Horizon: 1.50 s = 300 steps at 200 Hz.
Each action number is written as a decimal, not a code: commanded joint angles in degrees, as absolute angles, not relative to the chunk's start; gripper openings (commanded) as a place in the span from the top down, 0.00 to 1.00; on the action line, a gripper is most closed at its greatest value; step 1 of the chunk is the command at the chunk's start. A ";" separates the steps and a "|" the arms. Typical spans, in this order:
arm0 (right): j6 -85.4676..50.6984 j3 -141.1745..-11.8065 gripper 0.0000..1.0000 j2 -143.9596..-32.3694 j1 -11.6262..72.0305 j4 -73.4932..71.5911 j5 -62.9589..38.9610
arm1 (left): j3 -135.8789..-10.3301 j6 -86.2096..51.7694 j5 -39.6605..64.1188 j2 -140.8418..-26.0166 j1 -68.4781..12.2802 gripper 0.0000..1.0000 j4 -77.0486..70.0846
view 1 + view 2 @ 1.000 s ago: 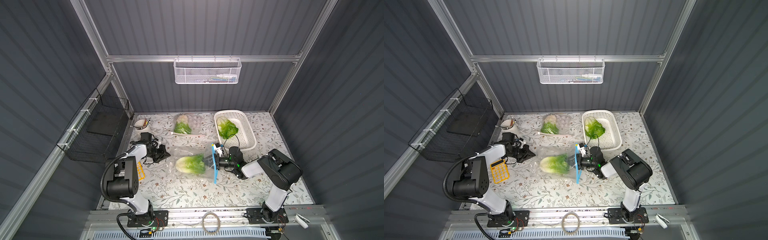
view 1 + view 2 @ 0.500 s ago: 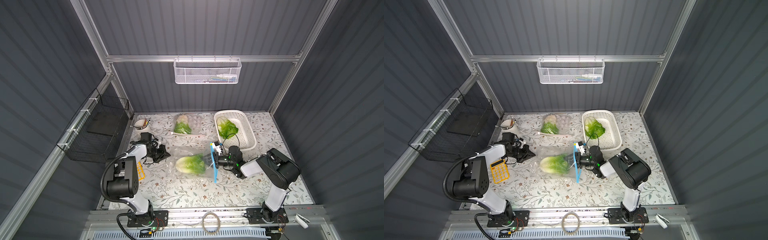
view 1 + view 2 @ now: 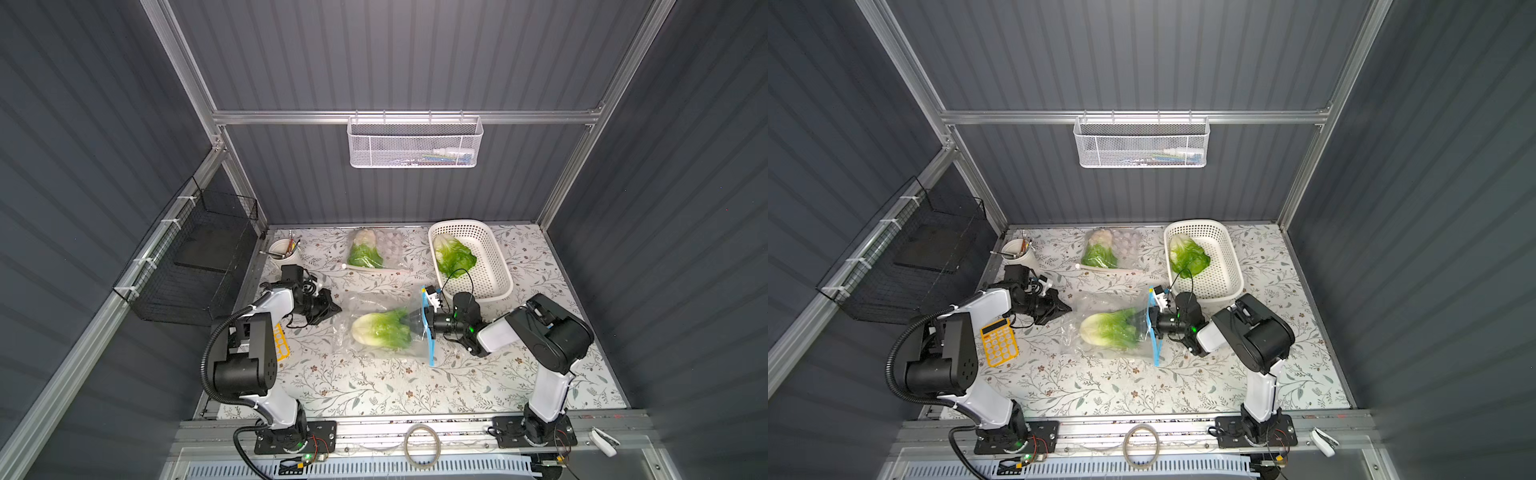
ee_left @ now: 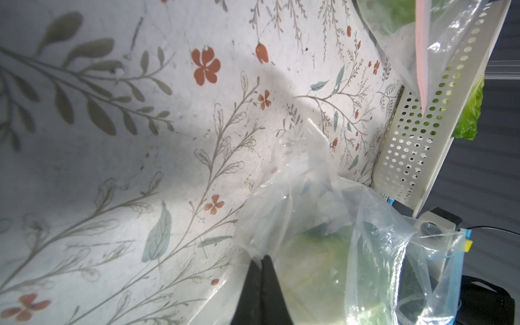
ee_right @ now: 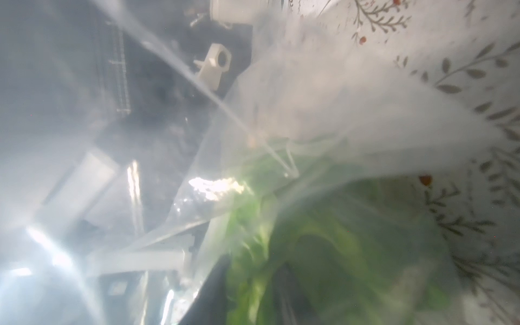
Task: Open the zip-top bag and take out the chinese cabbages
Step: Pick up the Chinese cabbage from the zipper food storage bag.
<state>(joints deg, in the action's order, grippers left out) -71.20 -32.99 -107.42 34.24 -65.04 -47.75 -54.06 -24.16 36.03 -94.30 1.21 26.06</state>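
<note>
Left gripper (image 4: 260, 259), clamped on the closed end of the zip-top bag (image 3: 365, 299), is anchoring it; right gripper (image 3: 412, 322) is reaching through its mouth for the chinese cabbage (image 3: 378, 330); grip indiscernible.

No legible text in any view. The calculator (image 3: 999, 341) on the desk (image 3: 1121, 386) has keys and a display too small to read. Packaging in the wall basket (image 3: 415, 143) is coloured, its print unreadable. On the zip-top bag (image 3: 359, 301), blue seal strip, no lettering made out.
</note>
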 commanded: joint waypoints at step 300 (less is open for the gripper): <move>-68.40 -28.50 1.00 -100.92 31.57 -63.80 -48.03 | -54.23 -25.11 24.46 -88.59 2.06 1.00 28.43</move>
